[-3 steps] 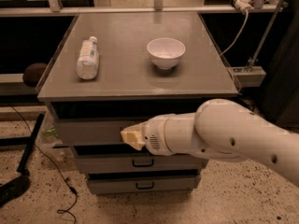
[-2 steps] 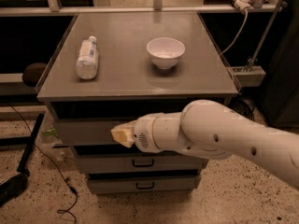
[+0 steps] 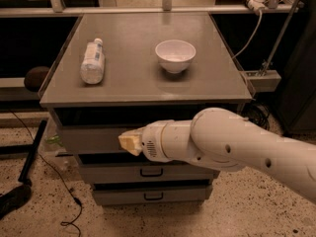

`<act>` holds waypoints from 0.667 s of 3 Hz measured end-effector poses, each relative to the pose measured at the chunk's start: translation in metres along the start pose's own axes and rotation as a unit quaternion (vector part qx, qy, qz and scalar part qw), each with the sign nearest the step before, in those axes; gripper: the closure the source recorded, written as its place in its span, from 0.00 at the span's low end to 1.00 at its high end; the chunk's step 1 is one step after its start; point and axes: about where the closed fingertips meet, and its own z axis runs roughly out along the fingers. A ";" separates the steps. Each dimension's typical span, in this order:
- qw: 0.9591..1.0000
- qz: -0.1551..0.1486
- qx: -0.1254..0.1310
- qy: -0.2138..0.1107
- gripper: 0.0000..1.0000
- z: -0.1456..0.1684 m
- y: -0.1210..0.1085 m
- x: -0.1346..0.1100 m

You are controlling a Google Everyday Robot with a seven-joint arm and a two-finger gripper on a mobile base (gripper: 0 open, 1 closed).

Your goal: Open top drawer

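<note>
Top drawer (image 3: 89, 138), uppermost of three beneath the cabinet top (image 3: 148, 90): we judge it shut or nearly so, gripper (image 3: 129, 143) at its front, whether it grips anything we cannot tell, pull outstanding.

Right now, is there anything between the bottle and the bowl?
Nothing: the camera view shows bare grey cabinet top between the plastic bottle and the white bowl. The gripper is lower down, at the top drawer front.

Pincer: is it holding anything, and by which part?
Cannot tell: the pincer sits against the front of the wide grey top drawer, whose handle is not visible.
</note>
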 end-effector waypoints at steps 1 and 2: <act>0.999 -0.003 0.034 -0.017 1.00 0.008 -0.021 -0.001; 0.997 -0.013 0.071 -0.040 1.00 0.019 -0.051 -0.012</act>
